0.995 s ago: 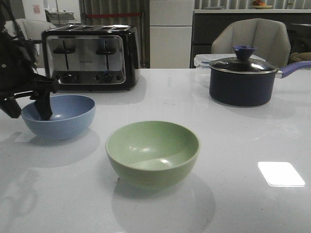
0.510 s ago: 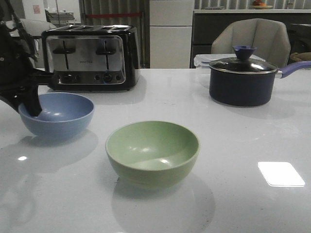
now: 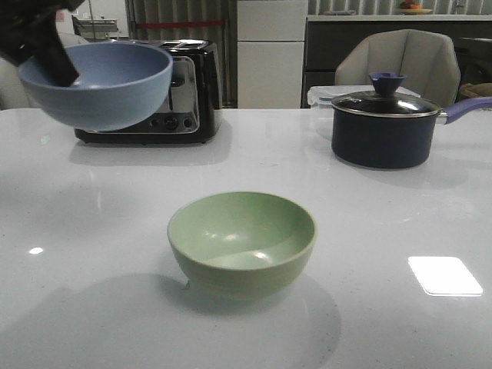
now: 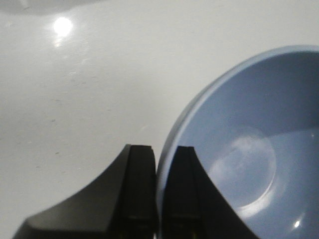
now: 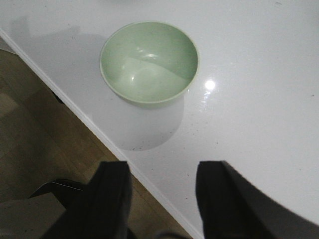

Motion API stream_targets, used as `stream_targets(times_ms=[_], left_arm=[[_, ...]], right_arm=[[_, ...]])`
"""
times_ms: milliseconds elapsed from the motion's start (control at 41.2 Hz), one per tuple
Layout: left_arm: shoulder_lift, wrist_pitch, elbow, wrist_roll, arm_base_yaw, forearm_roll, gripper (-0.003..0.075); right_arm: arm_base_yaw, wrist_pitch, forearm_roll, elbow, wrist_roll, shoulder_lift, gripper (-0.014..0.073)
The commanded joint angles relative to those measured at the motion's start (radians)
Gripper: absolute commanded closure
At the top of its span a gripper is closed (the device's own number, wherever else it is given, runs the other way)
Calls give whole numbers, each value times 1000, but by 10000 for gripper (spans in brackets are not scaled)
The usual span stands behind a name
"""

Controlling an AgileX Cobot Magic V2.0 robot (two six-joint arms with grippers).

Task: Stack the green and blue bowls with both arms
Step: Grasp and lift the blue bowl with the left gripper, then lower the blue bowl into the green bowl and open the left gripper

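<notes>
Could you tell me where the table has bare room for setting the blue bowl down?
The widest free patch is the near-left table, left of the green bowl and in front of the toaster. There is also bare surface between the toaster and the saucepan. The back-right is crowded by the saucepan. The left tool holds the blue bowl aloft.

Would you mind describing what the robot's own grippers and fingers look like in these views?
Both are near-black and matte, with no markings or cables visible. The left gripper has two flat, blocky fingers with squared tips that flare into curved bases. The right gripper has broader dark fingers with rounded corners. In the front view, only a dark piece of the left arm shows.
</notes>
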Motion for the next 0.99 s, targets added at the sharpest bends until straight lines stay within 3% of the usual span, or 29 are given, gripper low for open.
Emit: stream_targets(times_ms=[0,437,971], left_arm=[[-62,10,-32,36,-49,-84,627],[50,-31,-32,36,-289,-101,627],[203,-116,-32,35,-305,-117,627]], right_arm=[[1,-60,11,-27,-6,-5,169],[1,-60,11,-27,-6,-5,169],[1,-60,11,-27,-6,-5,169]])
